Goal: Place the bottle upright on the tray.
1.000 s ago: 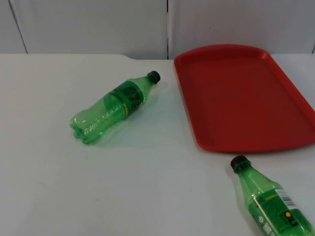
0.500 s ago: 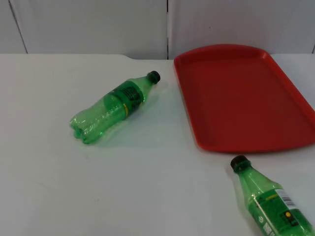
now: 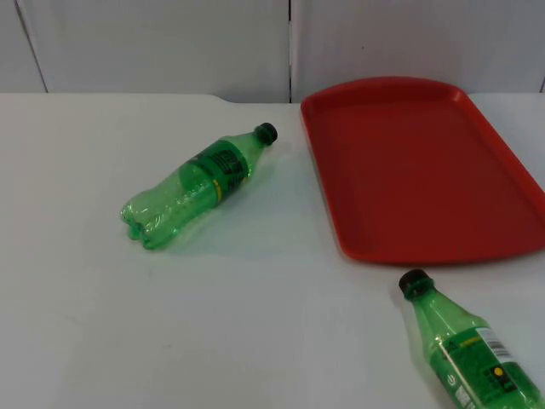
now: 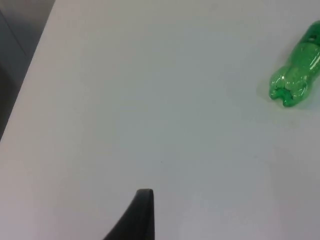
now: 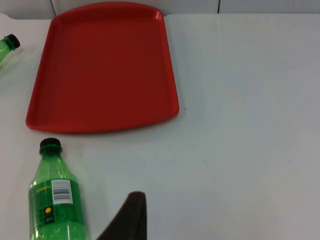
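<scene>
A green plastic bottle (image 3: 200,183) with a black cap lies on its side at the table's middle left, its cap toward the red tray (image 3: 417,162). A second green bottle (image 3: 464,349) lies at the front right, with its cap just short of the tray's near rim. My left gripper (image 4: 142,215) hovers over white table well away from the first bottle's base (image 4: 296,75). My right gripper (image 5: 131,215) hangs over the table beside the second bottle (image 5: 54,197), not touching it, with the tray (image 5: 102,65) beyond.
The grey partition wall (image 3: 170,43) closes off the table behind the tray. In the left wrist view the table's edge (image 4: 30,75) drops off to a dark floor.
</scene>
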Robot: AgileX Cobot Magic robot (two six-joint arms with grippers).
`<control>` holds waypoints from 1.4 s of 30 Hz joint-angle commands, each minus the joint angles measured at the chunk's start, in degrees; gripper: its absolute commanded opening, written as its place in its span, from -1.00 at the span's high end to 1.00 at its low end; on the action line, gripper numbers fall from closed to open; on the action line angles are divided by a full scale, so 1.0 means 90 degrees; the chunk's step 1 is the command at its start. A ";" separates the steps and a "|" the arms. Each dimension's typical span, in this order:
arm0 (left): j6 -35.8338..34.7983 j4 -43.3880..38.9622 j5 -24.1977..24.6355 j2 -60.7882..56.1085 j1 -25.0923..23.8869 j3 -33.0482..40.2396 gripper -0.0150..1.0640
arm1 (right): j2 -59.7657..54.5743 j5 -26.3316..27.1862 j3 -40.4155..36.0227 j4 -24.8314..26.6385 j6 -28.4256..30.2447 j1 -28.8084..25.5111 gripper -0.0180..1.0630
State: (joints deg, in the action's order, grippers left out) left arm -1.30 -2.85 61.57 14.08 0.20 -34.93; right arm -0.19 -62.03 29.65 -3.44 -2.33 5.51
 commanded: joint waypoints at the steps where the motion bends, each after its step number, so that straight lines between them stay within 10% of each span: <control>1: -0.0037 0.0077 -0.0168 0.0154 -0.0014 -0.0041 -0.97 | 0.0022 0.0027 -0.0015 0.0019 0.0017 -0.0037 -0.97; 27: 0.0830 0.0555 -0.1922 0.3398 -0.0014 -0.0241 -0.97 | 0.0022 0.0027 -0.0015 0.0019 0.0017 -0.0037 -0.97; 42: 0.1444 0.1400 -0.1811 0.6117 -0.0014 -0.2571 -0.97 | 0.0022 0.0027 -0.0015 0.0019 0.0017 -0.0037 -0.97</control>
State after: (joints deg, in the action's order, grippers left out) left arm 10.91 8.32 45.05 68.18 0.20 -56.57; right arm -0.19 -62.03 29.65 -3.44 -2.33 5.51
